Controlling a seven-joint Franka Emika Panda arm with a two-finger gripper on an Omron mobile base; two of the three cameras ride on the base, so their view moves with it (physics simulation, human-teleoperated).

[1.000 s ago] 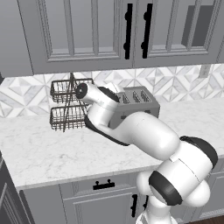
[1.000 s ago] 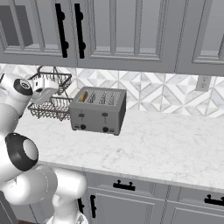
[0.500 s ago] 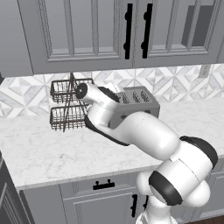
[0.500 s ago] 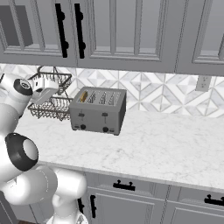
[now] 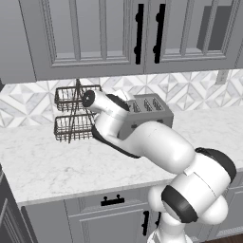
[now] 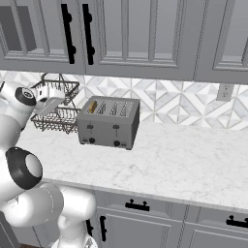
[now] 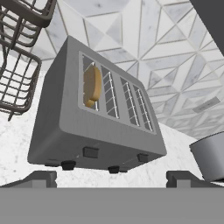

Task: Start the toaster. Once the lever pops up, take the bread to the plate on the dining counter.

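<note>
The end effector is wide open and holds nothing; its two dark finger tips stand far apart at the bottom of the hand view, one on each side of the toaster; from the right base view the end effector hangs up in the air beside the wire basket rack, not touching anything.

The toaster sits ahead of the end effector and lower down, on the white marble worktop; it is a grey metal box with four slots on top; its front faces the end effector, with two dark levers higher up and small dark knobs low down; the levers look like they are in the upper part of the front, but I cannot tell for sure if they are pushed down.

The bread is tan-brown and sits inside the end slot of the toaster, the slot nearest the wire basket rack; part of it pokes up out of the slot; in the right base view the bread shows as a small tan bit at that same end.

The black wire basket rack has two tiers; it stands just beside the toaster, off to one side of the end effector; behind both is a wall of patterned tiles; above are grey cabinets with dark handles; a grey round thing shows at the far side of the hand view, and I cannot tell what it is.
</note>
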